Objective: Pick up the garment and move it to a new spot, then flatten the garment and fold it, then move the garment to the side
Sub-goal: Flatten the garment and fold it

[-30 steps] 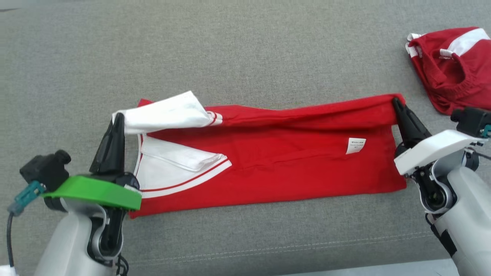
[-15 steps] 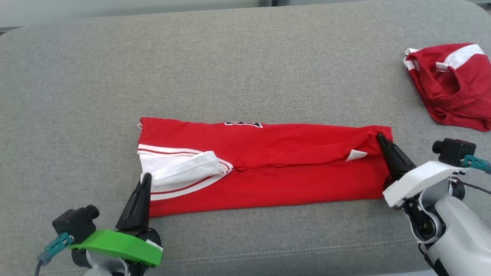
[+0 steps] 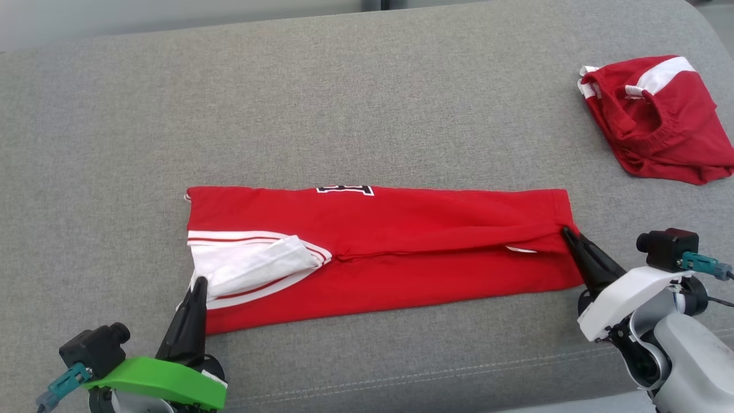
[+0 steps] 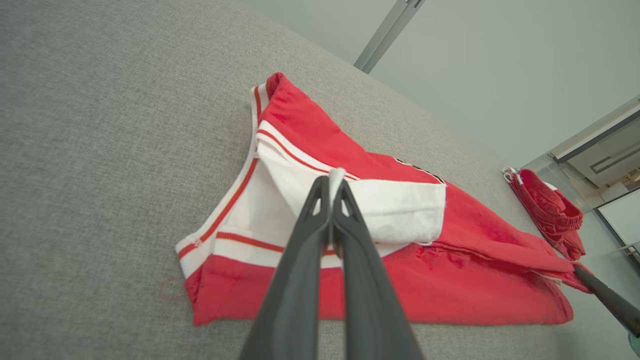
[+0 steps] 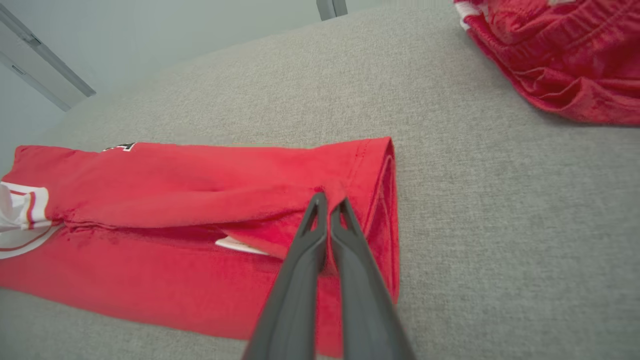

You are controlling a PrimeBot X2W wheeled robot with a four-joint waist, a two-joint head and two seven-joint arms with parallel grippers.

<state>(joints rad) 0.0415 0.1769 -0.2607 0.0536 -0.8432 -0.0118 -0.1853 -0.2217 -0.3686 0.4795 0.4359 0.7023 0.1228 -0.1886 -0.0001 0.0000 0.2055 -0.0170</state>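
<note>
Grey upholstered surface point(image 3: 287, 103) is covered mid-frame by the red garment point(image 3: 401, 246), laid flat as a long band with the far half folded over the near half. Black lettering is seen at its far edge. A second red-and-white garment point(image 3: 659, 120) is bunched at far right, well apart. Left end effector point(image 3: 199, 281) is clamped on the white sleeve point(image 3: 252, 267) at the band's left end. Right end effector point(image 3: 565, 230) is pinched on the folded red hem at the right end. White label point(image 3: 519, 249) is mostly hidden under the fold. A second ago the fold was held higher and the label was fully seen.
</note>
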